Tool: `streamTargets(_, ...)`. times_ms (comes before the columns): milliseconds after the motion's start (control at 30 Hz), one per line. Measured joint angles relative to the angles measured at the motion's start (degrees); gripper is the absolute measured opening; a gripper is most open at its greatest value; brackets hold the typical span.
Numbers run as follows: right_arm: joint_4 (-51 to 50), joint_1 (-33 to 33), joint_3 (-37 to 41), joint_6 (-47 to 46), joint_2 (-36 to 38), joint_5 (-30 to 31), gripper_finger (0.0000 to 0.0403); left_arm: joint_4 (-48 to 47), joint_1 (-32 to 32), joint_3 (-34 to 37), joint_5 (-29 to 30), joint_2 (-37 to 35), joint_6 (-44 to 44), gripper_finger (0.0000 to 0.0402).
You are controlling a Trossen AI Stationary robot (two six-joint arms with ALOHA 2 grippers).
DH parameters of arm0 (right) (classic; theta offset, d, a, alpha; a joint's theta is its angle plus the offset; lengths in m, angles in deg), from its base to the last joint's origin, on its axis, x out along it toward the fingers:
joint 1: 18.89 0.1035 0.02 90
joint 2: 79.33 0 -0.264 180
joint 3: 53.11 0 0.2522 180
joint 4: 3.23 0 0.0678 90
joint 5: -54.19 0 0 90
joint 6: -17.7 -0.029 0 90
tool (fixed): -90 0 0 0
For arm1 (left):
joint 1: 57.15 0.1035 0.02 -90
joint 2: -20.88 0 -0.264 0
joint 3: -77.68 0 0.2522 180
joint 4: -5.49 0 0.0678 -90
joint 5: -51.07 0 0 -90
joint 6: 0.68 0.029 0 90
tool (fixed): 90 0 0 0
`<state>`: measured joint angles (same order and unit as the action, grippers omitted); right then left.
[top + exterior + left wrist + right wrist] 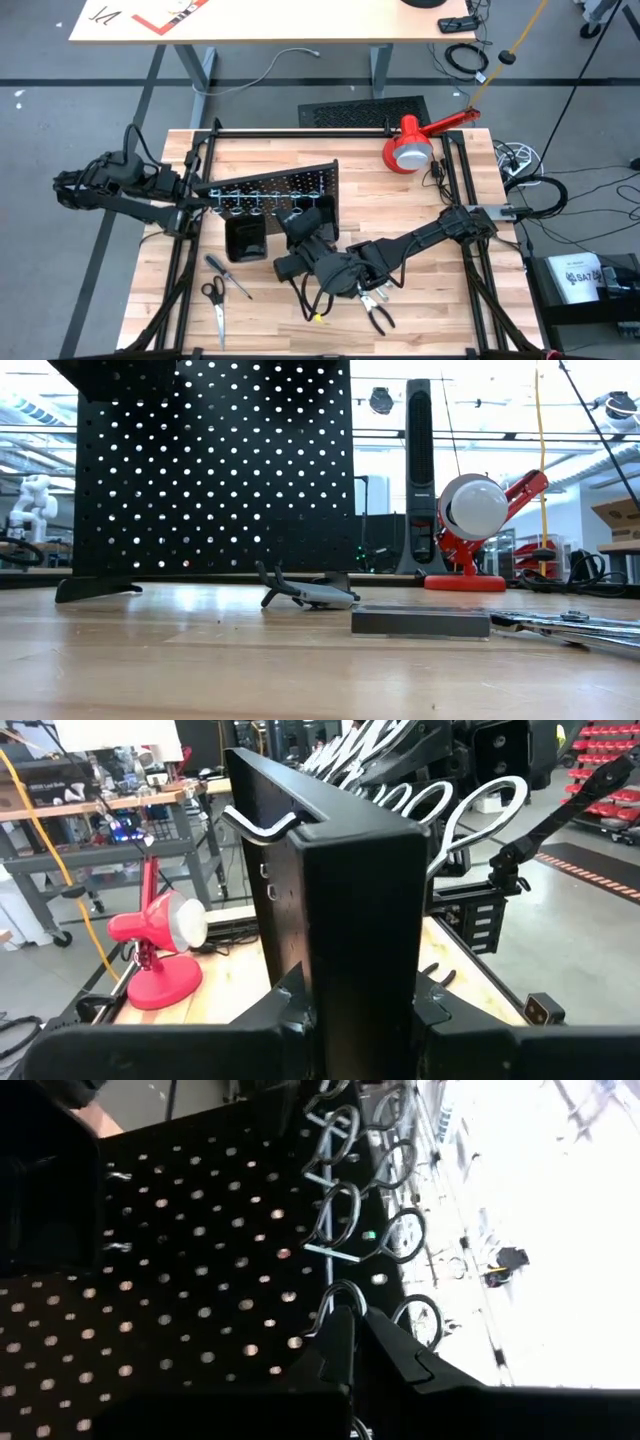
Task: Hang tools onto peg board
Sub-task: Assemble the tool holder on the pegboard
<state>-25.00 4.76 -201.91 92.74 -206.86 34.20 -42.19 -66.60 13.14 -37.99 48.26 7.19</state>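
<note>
The black peg board (290, 185) stands upright across the middle of the table, with a row of silver rings (262, 200) and black box bins (247, 240) on its near face. My left gripper (197, 195) is shut on the board's left end. My right gripper (308, 222) reaches in from the right, fingers together, with its tips right at one silver ring (345, 1292). I see no tool between them. A screwdriver (228, 275), scissors (215, 300) and pliers (378, 312) lie flat on the table near the front edge. My left gripper pinches the peg board's left upright edge (355, 950) between its two fingers, one on each face. The fingers come level from the table's left side. The board stands upright with its feet on the table. My right gripper's tips are at a ring; whether they touch it I cannot tell.
A red-and-white lamp (410, 150) stands at the far right, and a flat black slotted panel (365, 110) lies beyond the far edge. A black metal frame (300, 132) runs around the tabletop. In the low view a grey tool (305, 595) and a dark bar (420, 622) lie on the wood.
</note>
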Motion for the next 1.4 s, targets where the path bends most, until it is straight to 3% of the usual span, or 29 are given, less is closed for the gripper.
streamTargets(1400,0.5,-2.7,0.1,7.3,2.1,-3.1,0.0000,-0.7,0.2,-0.1,-1.5,0.0,2.9,0.0071)
